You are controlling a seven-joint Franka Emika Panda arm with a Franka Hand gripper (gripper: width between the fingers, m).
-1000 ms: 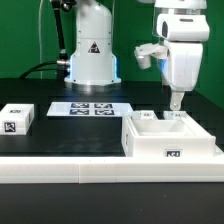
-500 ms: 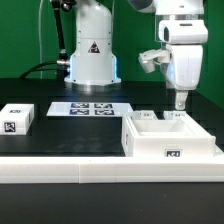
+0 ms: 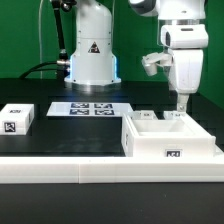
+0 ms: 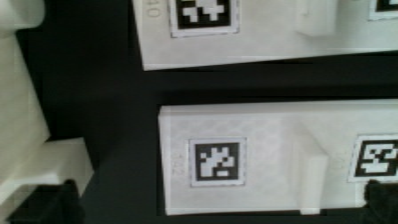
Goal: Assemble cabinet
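The cabinet (image 3: pixel 170 142), a large open white box with a tag on its front, stands at the front on the exterior view's right. My gripper (image 3: pixel 181 103) hangs pointing down just above its rear right corner. In the wrist view the gripper (image 4: pixel 205 202) is open, its dark fingertips (image 4: pixel 39 206) wide apart and holding nothing. A flat white tagged piece (image 4: pixel 267 160) lies below and between them, and a second white tagged piece (image 4: pixel 231 35) lies beyond a dark gap. I cannot tell whether the fingers touch the piece.
A small white tagged block (image 3: pixel 17 118) lies at the exterior view's left. The marker board (image 3: pixel 92 108) lies in the middle, in front of the robot base (image 3: pixel 92 55). A white ledge (image 3: pixel 60 170) runs along the table's front edge.
The arm has shifted a little toward the exterior view's right over the cabinet's rear corner. Nothing was grasped or released.
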